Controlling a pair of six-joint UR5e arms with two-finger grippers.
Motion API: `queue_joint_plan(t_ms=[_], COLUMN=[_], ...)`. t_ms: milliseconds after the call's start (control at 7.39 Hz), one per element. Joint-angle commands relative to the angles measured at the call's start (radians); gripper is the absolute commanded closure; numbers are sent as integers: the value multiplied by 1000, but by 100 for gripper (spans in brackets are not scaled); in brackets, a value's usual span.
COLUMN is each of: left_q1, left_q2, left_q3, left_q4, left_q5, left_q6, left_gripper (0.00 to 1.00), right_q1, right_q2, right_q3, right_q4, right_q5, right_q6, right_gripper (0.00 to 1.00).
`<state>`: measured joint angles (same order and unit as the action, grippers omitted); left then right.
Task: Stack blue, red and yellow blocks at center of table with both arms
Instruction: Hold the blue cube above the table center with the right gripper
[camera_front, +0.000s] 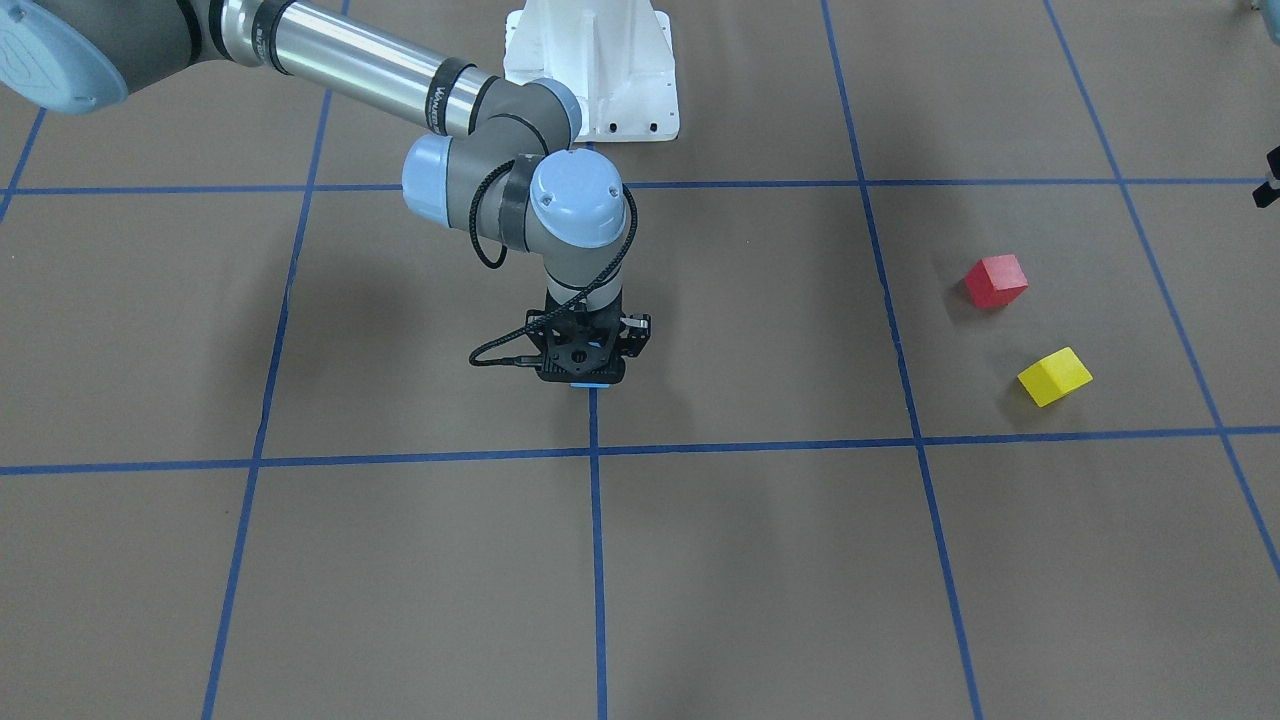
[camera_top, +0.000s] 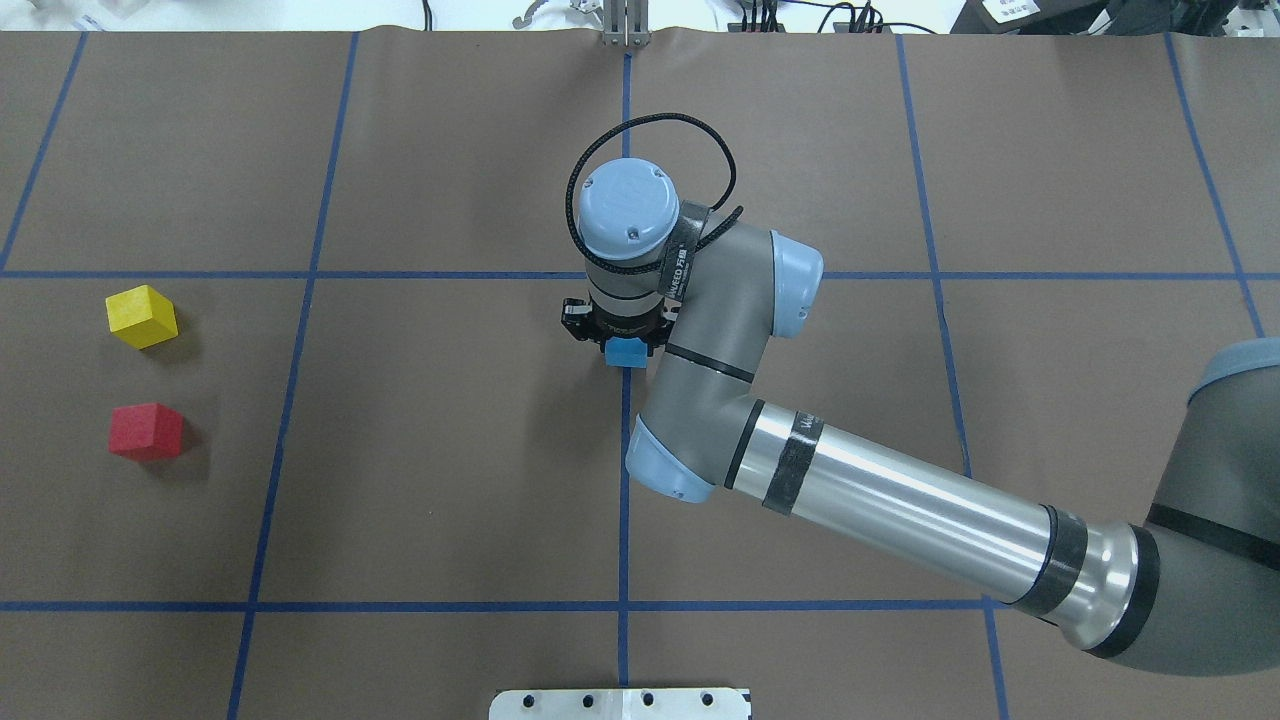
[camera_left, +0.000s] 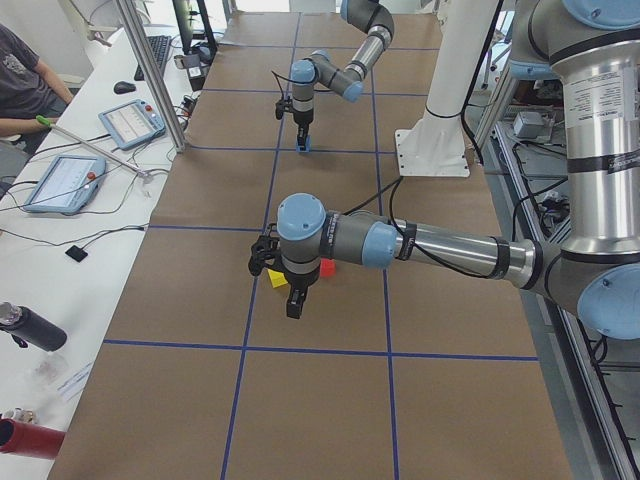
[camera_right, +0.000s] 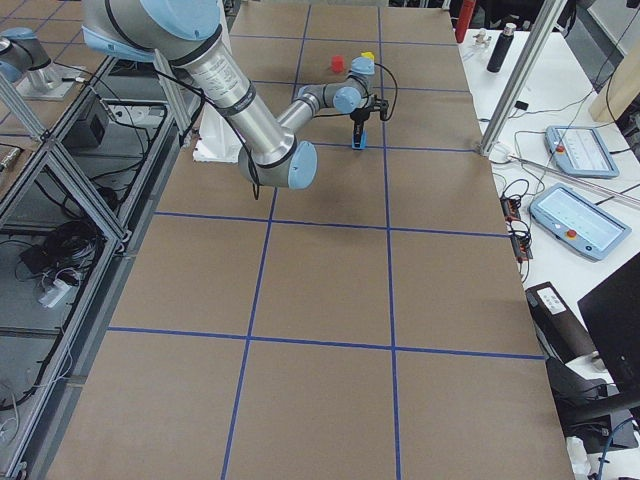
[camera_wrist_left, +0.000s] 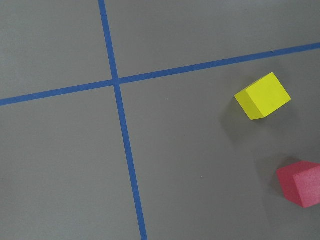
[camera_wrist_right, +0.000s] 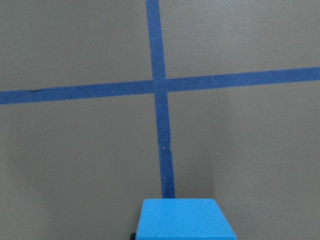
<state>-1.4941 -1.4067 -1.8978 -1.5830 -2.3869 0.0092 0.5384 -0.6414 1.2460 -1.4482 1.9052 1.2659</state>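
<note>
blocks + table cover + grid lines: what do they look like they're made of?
The yellow block, red block and blue block look like painted wood or dense foam: matte, uniform colour, crisp edges, no glare. Which one is unclear. The table cover looks like brown kraft paper: matte, cut edge at the far end. The grid lines look like blue tape, faintly scuffed.

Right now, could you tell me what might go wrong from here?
1. The red block and yellow block lie close together; the left gripper reaching for one may nudge the other.
2. The right gripper holds the blue block at the centre; the left gripper bringing a block there could hit it.
</note>
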Motion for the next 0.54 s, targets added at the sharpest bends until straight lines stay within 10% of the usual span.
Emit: queue_joint_plan(t_ms=[0,406], left_q1=[0,0], left_q2=[0,2], left_q3=[-1,-6], left_q4=[0,0], left_q5=[0,-2], left_q6=[0,0], left_gripper=[0,0], right_q1=[2,2], right_q2=[2,-1], right_q3=[-5,-10], right_q4=[6,5], right_q5=[11,11], right_q6=[-8,-11], right_gripper=[100,100])
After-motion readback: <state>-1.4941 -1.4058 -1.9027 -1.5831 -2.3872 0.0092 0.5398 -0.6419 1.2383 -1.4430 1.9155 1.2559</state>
